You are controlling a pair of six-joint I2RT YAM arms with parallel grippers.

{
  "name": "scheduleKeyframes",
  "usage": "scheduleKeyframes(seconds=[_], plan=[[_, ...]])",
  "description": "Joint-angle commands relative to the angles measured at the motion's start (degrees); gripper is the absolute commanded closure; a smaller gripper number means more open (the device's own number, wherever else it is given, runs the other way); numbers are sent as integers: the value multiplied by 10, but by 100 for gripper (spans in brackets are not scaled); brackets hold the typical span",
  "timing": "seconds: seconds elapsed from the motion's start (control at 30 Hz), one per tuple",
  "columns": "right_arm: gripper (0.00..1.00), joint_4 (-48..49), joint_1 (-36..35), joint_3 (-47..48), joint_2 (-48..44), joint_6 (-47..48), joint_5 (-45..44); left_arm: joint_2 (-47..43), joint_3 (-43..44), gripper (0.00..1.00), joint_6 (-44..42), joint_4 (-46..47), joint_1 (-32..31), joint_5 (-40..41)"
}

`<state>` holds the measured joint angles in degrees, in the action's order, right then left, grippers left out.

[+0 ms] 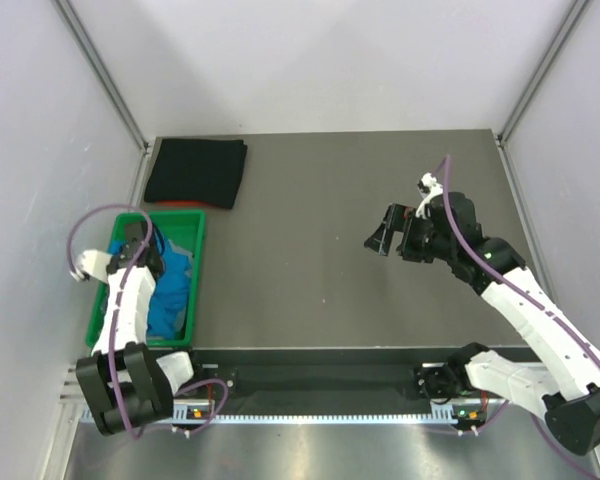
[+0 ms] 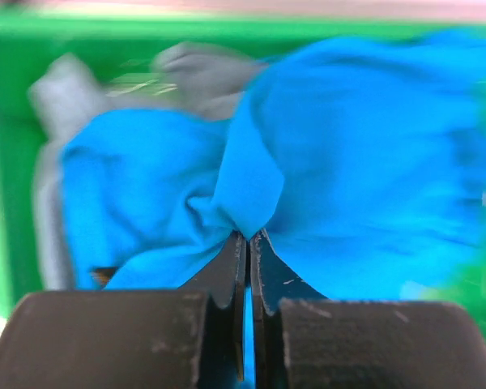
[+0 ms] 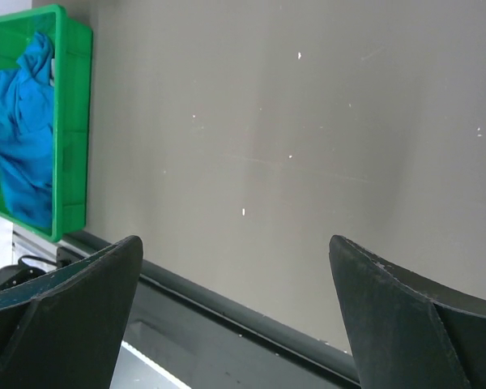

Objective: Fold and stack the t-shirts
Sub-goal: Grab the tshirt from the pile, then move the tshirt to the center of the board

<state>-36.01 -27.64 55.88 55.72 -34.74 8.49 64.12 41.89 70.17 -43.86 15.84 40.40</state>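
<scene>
The step in hand is the pick-up of the next shirt. The left gripper (image 2: 248, 237) is pinched shut on a raised fold of the blue t-shirt (image 2: 356, 138), which lies crumpled in the green bin (image 1: 197, 225) at the left of the top view. The grey t-shirt (image 2: 202, 69) shows beside it at the upper left of the left wrist view. The black t-shirt (image 1: 197, 172) lies folded on the table (image 1: 310, 200) just above the bin, on top of a red-orange one.

The next move, I judge, calls for a lift clear of the bin wall and a carry to open table for spreading — the grey one may drag along.

The left arm reaches forward along the frame's left edge, wrist bent down into the bin. The right gripper (image 3: 235, 316) hangs over the table at centre right — jaws wide, holding nothing, facing the bin.
</scene>
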Motion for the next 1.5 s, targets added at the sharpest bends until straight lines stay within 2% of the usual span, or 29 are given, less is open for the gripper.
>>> scheduleKeyframes(seconds=[0.0,0.13,0.17,0.23,0.27,0.33,0.37,0.4,0.47,0.5,0.53,0.57,0.7,0.8,0.9,1.07,1.2,1.33,1.4,1.47], plan=[[2,19,-7,0,3,-3,3,-55,93,100,-77,39,0,-36],[1,20,-7,-6,3,21,-29,-87,187,100,-118,112,-2,-151],[1,18,-6,-3,2,22,-31,-93,201,100,-124,130,-3,-224],[1,4,-7,4,-3,26,-37,-107,237,100,-130,207,-4,-307],[1,-1,-7,14,-6,28,-38,-109,250,100,-128,244,-6,-393],[0,-17,-7,25,-20,27,-44,-101,273,100,-87,336,-13,-497],[1,-21,-7,34,-26,26,-47,-90,291,100,-63,364,-19,-575],[1,-27,-7,36,-33,23,-55,-87,296,100,-23,433,-45,-599],[1,-28,-7,39,-58,10,-64,-80,310,100,-12,484,-100,-611],[1,-28,-7,37,-65,5,-73,-80,318,100,-33,495,-179,-596],[1,-28,-7,33,-78,-8,-76,-79,321,100,-49,505,-217,-588],[1,-28,-7,29,-85,-15,-80,-76,317,100,-64,513,-287,-583],[1,-28,-7,15,-102,-34,-75,-68,252,100,-98,533,-396,-556],[1,-29,-7,2,-110,-35,-81,-41,190,100,-123,522,-440,-564],[2,-35,-7,-9,-108,-35,-115,-2,132,100,-138,540,-474,-589],[3,-49,-7,-19,-97,-40,-163,83,40,100,-155,525,-486,-625],[3,-36,-7,-48,-105,-51,-175,96,7,100,-188,476,-488,-588],[15,16,-7,-114,-87,-42,-119,107,14,100,-214,405,-488,-544],[19,66,-7,-139,-71,-34,-38,126,28,100,-223,407,-488,-540],[26,89,-10,-166,-53,-49,-9,152,45,100,-217,431,-488,-554]])
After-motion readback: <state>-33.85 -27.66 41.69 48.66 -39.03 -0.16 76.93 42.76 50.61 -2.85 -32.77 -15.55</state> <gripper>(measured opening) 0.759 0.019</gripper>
